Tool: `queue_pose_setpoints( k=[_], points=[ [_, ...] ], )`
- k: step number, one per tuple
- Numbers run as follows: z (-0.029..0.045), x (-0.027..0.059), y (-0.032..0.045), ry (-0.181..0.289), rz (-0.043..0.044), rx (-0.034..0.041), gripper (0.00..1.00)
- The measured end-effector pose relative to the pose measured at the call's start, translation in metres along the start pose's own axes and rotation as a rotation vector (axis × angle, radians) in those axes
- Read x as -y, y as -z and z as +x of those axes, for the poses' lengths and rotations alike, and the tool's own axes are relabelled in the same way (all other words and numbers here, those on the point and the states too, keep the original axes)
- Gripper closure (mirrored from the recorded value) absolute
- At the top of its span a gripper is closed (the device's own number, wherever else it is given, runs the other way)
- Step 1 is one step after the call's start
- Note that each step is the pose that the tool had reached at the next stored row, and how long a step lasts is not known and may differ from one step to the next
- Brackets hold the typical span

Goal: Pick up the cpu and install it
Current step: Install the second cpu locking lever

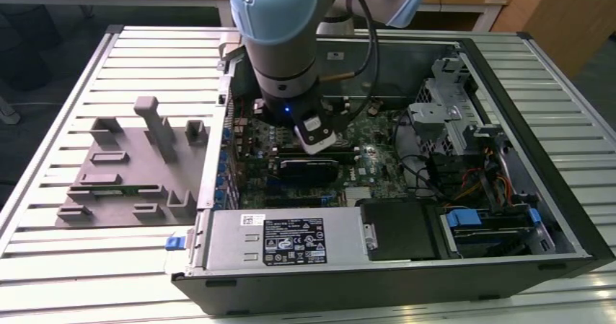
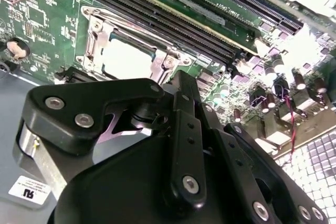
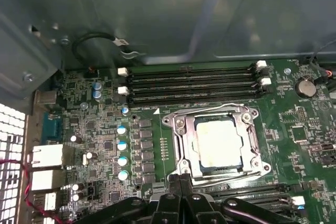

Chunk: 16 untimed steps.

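One cpu in its socket, four empty black memory slots, one coin battery.

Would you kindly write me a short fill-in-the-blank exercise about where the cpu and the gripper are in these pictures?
1. The cpu lies in the motherboard's metal ____.
2. In the first wrist view, the long black memory slots next to it hold ____ modules.
3. The gripper hangs above the green ____ inside the computer case.

Missing words: socket; no; motherboard
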State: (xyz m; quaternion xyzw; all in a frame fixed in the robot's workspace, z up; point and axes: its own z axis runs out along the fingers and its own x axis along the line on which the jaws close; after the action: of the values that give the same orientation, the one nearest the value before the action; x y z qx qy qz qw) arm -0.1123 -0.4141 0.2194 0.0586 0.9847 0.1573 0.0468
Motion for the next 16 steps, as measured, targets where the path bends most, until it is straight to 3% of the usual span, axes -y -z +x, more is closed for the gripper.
queue_pose_setpoints(
  k=[5, 10, 16],
  points=[
    [0.0003, -0.0080, -0.0026, 0.002, 0.0323, 0.0040, 0.89],
    [0.0001, -0.0216, -0.0072, 0.004, 0.0556, 0.0064, 0.89],
    [-0.0046, -0.0320, -0.0112, 0.009, 0.0965, 0.0102, 0.89]
  ],
)
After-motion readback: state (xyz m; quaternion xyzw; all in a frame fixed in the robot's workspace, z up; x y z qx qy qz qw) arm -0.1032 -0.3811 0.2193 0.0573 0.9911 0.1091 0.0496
